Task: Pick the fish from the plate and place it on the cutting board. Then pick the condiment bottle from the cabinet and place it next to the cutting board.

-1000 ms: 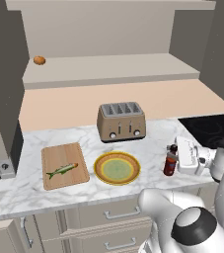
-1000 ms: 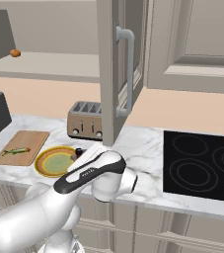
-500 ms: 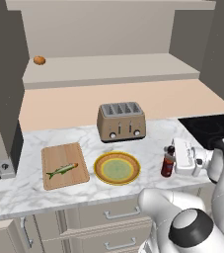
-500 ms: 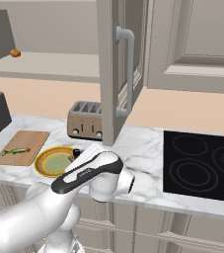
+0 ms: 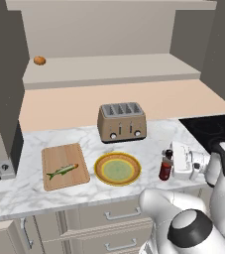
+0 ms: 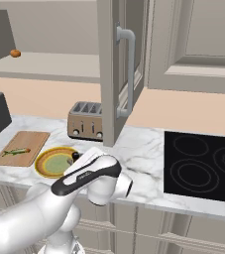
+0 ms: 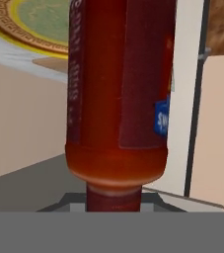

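Observation:
The fish (image 5: 62, 170) lies on the wooden cutting board (image 5: 52, 156) at the left of the marble counter. To the board's right sits the yellow-rimmed plate (image 5: 117, 168) with nothing on it. Just right of the plate the dark red condiment bottle (image 5: 166, 168) stands upright, low over the counter, with my gripper (image 5: 172, 164) shut on it from the right. The bottle's red body (image 7: 118, 99) takes up most of the hand view, with the plate (image 7: 29, 24) behind it. Whether the bottle's base touches the counter I cannot tell. The open cabinet (image 5: 114, 67) is above.
A toaster (image 5: 122, 122) stands behind the plate. A small orange round thing (image 5: 39, 60) rests at the left of the cabinet ledge. The black stovetop (image 5: 215, 129) lies to the right. An open cabinet door (image 6: 116, 69) hangs over the counter.
My gripper and the bottle have shifted a little left and downward, closer to the plate's right edge. The fish, board and plate have stayed put.

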Tool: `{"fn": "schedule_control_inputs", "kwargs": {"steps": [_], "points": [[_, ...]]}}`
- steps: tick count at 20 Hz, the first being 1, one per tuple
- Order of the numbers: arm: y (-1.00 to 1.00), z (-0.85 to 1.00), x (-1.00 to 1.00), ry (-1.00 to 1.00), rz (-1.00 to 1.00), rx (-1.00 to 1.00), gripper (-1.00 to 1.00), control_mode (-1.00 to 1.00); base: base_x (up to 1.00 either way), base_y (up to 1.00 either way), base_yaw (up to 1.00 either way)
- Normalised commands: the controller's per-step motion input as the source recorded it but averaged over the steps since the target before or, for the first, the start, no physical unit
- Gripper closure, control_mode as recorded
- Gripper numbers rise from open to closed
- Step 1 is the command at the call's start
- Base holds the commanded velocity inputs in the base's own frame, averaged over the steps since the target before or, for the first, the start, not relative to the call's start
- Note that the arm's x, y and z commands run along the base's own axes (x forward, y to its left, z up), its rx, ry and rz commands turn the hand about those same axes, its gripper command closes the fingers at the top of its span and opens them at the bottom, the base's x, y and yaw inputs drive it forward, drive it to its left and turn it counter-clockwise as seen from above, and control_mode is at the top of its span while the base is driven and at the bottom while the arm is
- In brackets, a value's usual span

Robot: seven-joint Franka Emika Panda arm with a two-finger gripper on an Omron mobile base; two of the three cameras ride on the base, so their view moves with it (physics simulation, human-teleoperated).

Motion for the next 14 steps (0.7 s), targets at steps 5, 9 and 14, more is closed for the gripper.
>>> {"fn": "schedule_control_inputs", "kwargs": {"steps": [5,9,14], "points": [[0.0,-0.2,0.2,-0.02,0.0,0.0,1.0,-1.0,0.0,0.0,0.0],[0.0,-0.18,0.23,-0.02,0.0,0.0,1.0,-1.0,0.0,0.0,0.0],[0.0,-0.13,0.25,-0.01,0.0,0.0,1.0,-1.0,0.0,0.0,0.0]]}}
